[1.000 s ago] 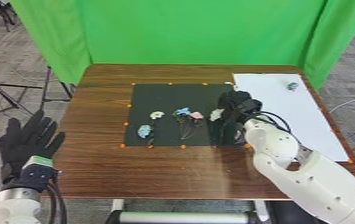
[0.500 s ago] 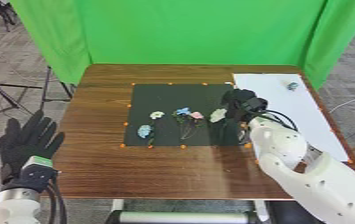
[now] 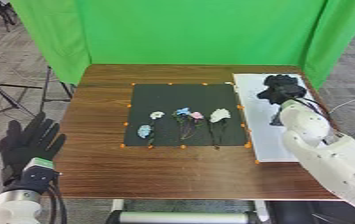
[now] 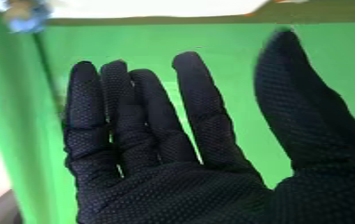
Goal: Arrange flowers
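Right hand open, empty, over white board; blue flower ungripped beyond its fingertips. Left hand open. Risk: misaligned pinch (stem looks thin) could miss or crush it.

- And here's the bench: brown wood grain, smooth, with a soft sheen.
- Over it, the black mat, flat and matt.
- Beside that, a smooth white sheet.
- Behind, green curtain, folded cloth.
- Right hand and left hand: black fabric, dimpled texture on the right.
- White right arm, smooth, plastic-looking!
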You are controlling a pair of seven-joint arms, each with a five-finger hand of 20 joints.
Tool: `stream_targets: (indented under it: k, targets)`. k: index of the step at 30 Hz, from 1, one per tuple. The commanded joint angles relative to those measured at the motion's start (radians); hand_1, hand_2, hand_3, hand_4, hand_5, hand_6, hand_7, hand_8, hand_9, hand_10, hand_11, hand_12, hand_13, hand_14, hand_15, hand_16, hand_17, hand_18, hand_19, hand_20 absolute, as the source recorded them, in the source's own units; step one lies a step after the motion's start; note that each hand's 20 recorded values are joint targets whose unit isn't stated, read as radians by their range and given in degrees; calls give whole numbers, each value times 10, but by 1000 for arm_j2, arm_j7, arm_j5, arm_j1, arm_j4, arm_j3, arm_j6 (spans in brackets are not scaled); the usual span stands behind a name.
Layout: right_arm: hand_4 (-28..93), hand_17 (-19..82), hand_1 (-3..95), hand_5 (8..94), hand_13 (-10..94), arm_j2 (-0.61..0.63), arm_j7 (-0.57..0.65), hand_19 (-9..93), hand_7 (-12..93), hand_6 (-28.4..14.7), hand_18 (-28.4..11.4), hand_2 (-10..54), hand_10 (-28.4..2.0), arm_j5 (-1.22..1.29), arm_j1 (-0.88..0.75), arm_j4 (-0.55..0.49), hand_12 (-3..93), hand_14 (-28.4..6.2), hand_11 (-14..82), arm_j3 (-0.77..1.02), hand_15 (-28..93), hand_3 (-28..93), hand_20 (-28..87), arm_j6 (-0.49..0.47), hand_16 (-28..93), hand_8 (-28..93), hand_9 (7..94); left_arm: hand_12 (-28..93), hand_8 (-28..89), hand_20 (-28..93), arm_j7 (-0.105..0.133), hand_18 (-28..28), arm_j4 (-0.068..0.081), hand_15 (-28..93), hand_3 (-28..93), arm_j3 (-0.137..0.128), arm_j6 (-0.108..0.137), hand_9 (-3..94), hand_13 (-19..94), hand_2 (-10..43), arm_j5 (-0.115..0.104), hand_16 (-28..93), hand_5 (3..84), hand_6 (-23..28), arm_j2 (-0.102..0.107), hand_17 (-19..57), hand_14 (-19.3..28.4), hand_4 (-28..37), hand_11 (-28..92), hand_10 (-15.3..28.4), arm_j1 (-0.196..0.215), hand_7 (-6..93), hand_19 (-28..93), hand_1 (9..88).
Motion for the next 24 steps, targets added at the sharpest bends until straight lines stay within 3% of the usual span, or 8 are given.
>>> stream_targets:
  k: [1,4,5,6,11,18,22,24]
  targets:
    - [-266,178,194,433,222,19,11,658,175,-53,-197,71,-179,34,117,84,113,-166,97,-7,352,791,245,-11,52,-131,362,96,-109,77,22,113,-3,283,714,16,-7,221,112,77,-12,-68,306,68,5,-65,120,-283,203,127,9,175,238,243]
    - [-263,162,186,425,204,20,-11,634,172,-54,-193,78,-179,44,153,138,108,-161,93,-24,339,783,236,-63,38,-126,348,95,-108,76,19,113,1,280,715,18,-5,222,110,77,-11,-69,306,68,6,-65,118,-283,203,126,-3,175,237,242]
    - [-266,157,174,423,200,18,-18,615,170,-54,-191,96,-178,51,169,155,105,-156,91,-36,325,774,229,-77,28,-126,344,95,-109,77,29,113,0,278,714,20,-6,223,109,78,-12,-70,307,68,9,-65,116,-283,203,126,0,174,237,243]
    - [-270,154,167,419,199,24,12,605,169,-56,-190,106,-178,116,156,133,103,-154,90,-8,317,768,225,-128,22,-126,340,95,-109,77,23,112,-2,278,715,20,-3,223,108,78,-9,-70,307,68,8,-65,116,-283,202,127,-3,174,237,242]
    - [-280,143,102,389,186,16,1,576,147,-68,-191,167,-171,173,209,210,91,-141,86,-42,285,740,216,-141,-1,-121,312,96,-109,77,26,112,1,278,715,31,-8,226,107,79,-14,-69,309,67,12,-65,116,-283,201,128,-12,176,236,242]
    - [-282,127,69,360,161,16,-28,550,127,-76,-186,177,-164,196,247,254,76,-133,76,-57,265,734,211,-172,-15,-112,270,96,-109,77,26,111,4,278,715,34,-10,226,106,79,-11,-69,308,67,18,-65,115,-283,200,128,-23,176,235,242]
    - [-282,117,52,342,141,1,-47,526,114,-80,-183,180,-159,256,281,299,66,-129,76,-52,254,726,212,-252,-26,-106,250,97,-109,77,33,110,4,278,715,41,-14,224,104,80,-13,-69,309,68,23,-66,116,-283,200,127,-25,175,236,242]
    - [-283,106,33,326,127,-3,-50,516,106,-84,-182,183,-157,279,291,314,62,-130,74,-46,248,718,215,-301,-31,-103,235,97,-109,77,22,110,9,278,715,43,-18,224,104,80,-5,-69,309,68,22,-66,115,-283,200,126,-33,174,235,241]
